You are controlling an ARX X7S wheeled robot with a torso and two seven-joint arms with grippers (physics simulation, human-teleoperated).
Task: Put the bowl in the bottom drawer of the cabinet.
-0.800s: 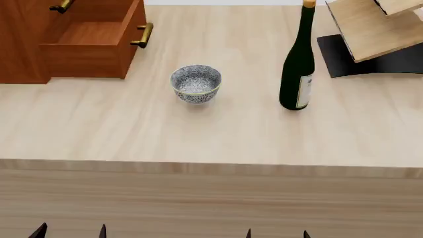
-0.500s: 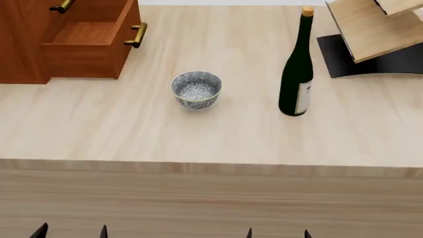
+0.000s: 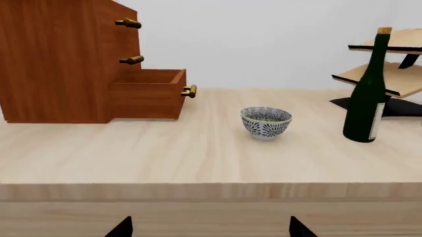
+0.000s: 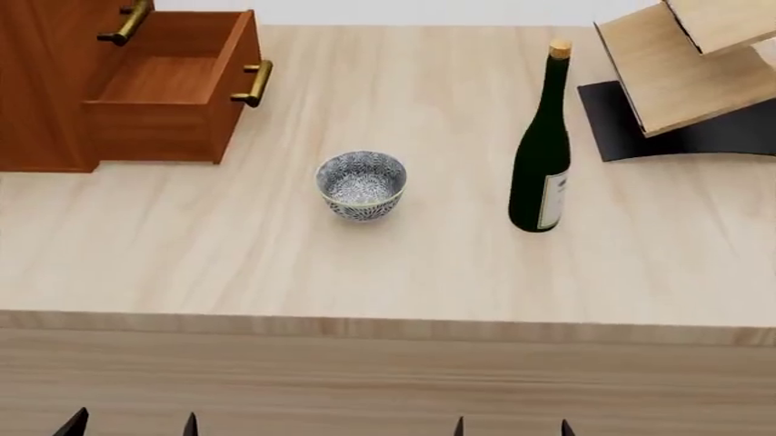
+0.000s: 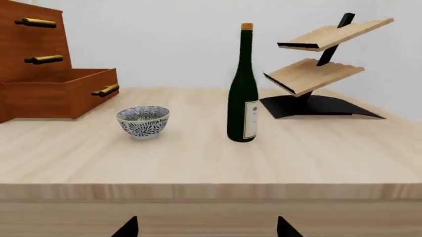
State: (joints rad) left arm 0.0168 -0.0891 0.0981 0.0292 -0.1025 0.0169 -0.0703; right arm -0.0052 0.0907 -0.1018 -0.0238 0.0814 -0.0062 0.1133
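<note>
- Pale wood across the whole bench, bare along the near edge, with everything set further back toward the far edge.
- Blue-grey and white floral ceramic: the bowl, upright and empty, around the middle of the bench, touching nothing, apart from the drawer and apart from the bottle.
- Reddish-brown wood at the far left corner: the cabinet, with the bottom drawer pulled out toward the bench's middle, open-topped and empty inside, brass handle facing the bowl. Probably left open so that the bowl can be lowered straight in from above.
- Still shut above it: two upper drawer fronts, only brass handles protruding.
- Dark green wine bottle, standing upright to the right of the bowl, well clear of the path from bowl to drawer, so likely no obstacle.
- Pale wood rack on a black base at the far right corner, out of the way.
- Left gripper and right gripper: only dark fingertips peeking in below the near edge, spread apart, holding nothing, not yet over the bench.
- Judged stage: the very start, bowl untouched, reach not begun.
- Likely sensible approach: left arm, being nearer the drawer side, gripping the bowl's rim, then a short carry leftward and back.
- Possible risk: thin rim slipping in the pinch, or clipping the drawer's front wall on the way in.
</note>
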